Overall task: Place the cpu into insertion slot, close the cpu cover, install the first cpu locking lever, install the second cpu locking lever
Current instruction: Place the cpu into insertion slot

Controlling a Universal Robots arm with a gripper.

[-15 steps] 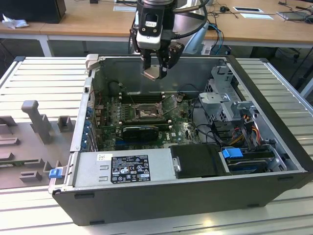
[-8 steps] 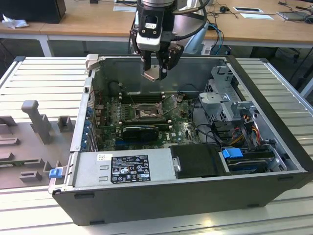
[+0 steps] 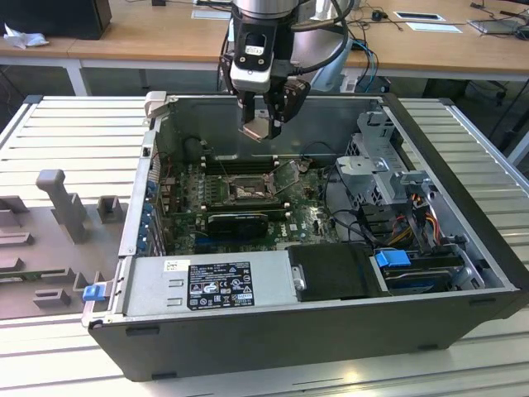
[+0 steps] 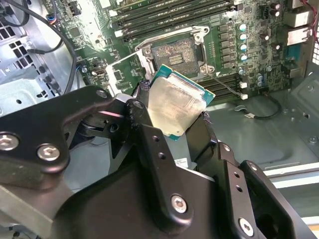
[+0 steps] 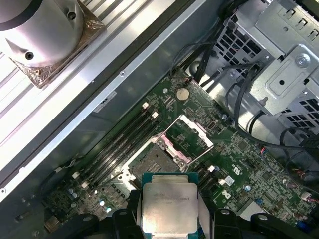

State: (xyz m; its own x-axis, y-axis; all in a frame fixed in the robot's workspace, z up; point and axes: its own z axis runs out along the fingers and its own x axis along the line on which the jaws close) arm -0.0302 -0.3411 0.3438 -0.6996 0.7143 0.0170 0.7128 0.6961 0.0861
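Note:
My gripper (image 3: 263, 122) hangs above the open computer case, shut on the cpu (image 3: 258, 129), a pale silver square chip. In both wrist views the cpu (image 4: 175, 105) (image 5: 167, 206) sits clamped by its edges between the black fingers (image 4: 145, 130), its flat metal face showing. Below it on the green motherboard the insertion slot (image 3: 245, 189) (image 4: 177, 52) (image 5: 155, 160) lies bare, its dark contact field exposed. The cpu cover (image 3: 286, 174) (image 5: 190, 133) (image 4: 123, 70), a silver frame plate, stands swung open on its hinge beside the slot. The chip is well above the slot, not touching it.
Long black memory slots (image 4: 164, 17) (image 5: 119, 144) run beside the socket. A metal drive cage (image 3: 384, 157) with cables fills the exterior view's right of the case. The power supply (image 3: 219, 281) lies along the near wall. Grey fixture blocks (image 3: 62, 198) stand outside on the table.

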